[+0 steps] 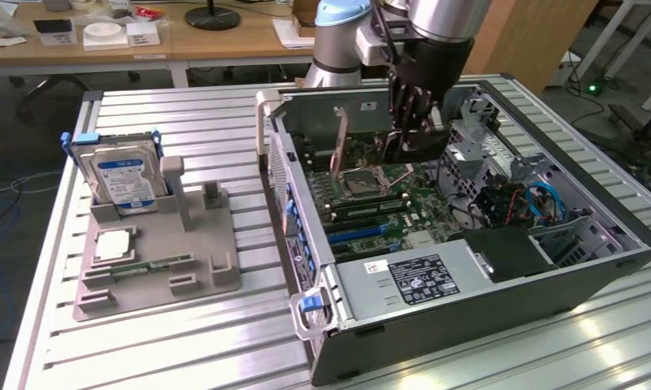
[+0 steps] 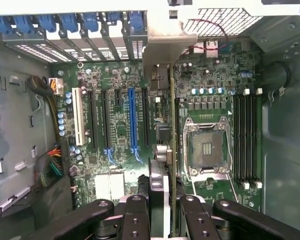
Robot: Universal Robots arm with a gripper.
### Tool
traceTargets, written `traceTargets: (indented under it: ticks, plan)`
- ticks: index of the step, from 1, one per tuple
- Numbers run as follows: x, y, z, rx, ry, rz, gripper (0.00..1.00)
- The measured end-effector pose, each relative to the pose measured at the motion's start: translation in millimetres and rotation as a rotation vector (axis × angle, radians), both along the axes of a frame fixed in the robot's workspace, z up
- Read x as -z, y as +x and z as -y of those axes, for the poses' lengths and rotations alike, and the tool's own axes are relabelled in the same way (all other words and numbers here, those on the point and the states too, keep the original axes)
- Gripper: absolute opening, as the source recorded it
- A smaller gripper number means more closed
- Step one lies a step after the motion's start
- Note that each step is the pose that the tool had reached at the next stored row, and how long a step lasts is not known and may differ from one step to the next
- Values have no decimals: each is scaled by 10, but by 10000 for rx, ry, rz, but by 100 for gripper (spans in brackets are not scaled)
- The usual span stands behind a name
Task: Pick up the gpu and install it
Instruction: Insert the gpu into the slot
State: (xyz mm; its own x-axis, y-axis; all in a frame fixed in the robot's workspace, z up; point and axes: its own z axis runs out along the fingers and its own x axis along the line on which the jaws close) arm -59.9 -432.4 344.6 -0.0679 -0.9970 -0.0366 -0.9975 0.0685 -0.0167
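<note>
Opening jaws, letting go of the gpu's two flat faces, with fingers (image 2: 135, 220) on either side of its thin edge in the wrist view. Card upright inside the open computer case (image 1: 303, 211), toward its far side, above the motherboard (image 1: 412, 203), between the expansion slots and the CPU socket (image 2: 207, 147).

Probably the letting-go step, after aligning and lowering. To lower it well:
- Hold the card vertical, long edge parallel to the blue slot (image 2: 133, 120).
- Match the pale bracket (image 2: 165, 47) to the vented rear openings.
- Descend straight, without twist, and press evenly along the length.

Likely risks in lowering: a tilted edge catching the slot lip, or the bracket snagging the case wall.

At the exterior view's left, on the desk (image 1: 195, 341), a hard drive (image 1: 124, 180) in its holder, well apart.
</note>
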Motion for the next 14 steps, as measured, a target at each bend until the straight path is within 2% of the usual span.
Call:
traceTargets:
  ticks: [6,14]
  plan:
    - [40,-17,2,1,1,-8,28]
    - [120,-43,2,-91,1,-85,28]
